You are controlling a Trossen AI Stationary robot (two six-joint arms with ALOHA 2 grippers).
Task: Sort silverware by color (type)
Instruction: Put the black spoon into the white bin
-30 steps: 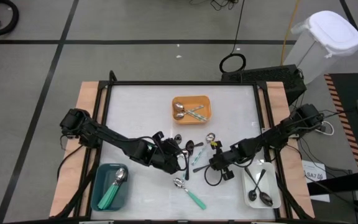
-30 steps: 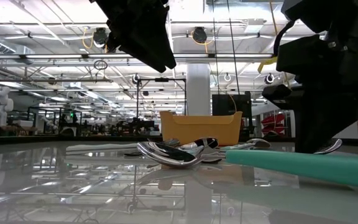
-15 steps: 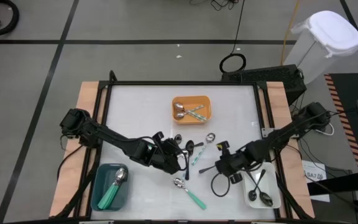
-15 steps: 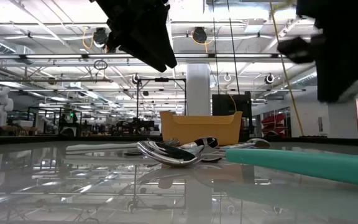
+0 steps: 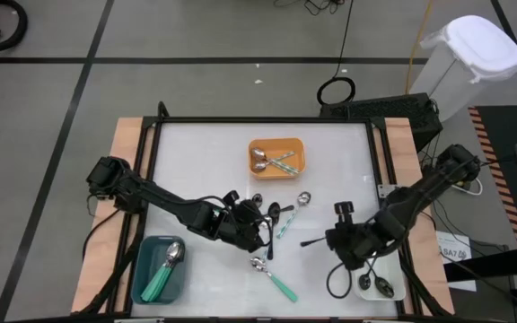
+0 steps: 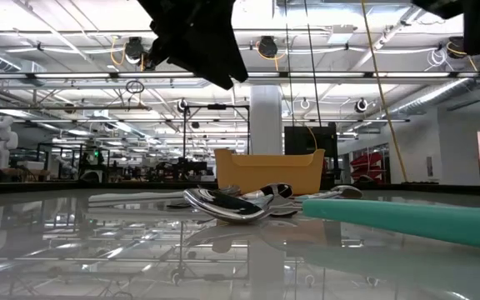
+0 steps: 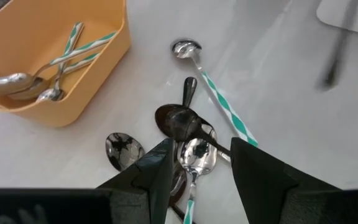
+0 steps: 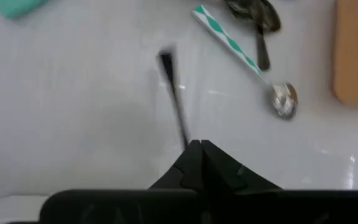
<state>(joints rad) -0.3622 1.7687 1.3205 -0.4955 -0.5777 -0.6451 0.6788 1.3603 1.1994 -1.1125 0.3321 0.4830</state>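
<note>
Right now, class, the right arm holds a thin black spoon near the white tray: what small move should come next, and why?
Probably carry it on over the white rectangular tray and then open. The right gripper is shut on the thin black spoon, which sticks out over bare table. That tray already holds black spoons, so this one likely belongs there. The left gripper hovers open above the spoon pile.

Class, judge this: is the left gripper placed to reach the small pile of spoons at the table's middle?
Probably yes: the left gripper hangs open right over the spoon pile, nothing between them.
</note>
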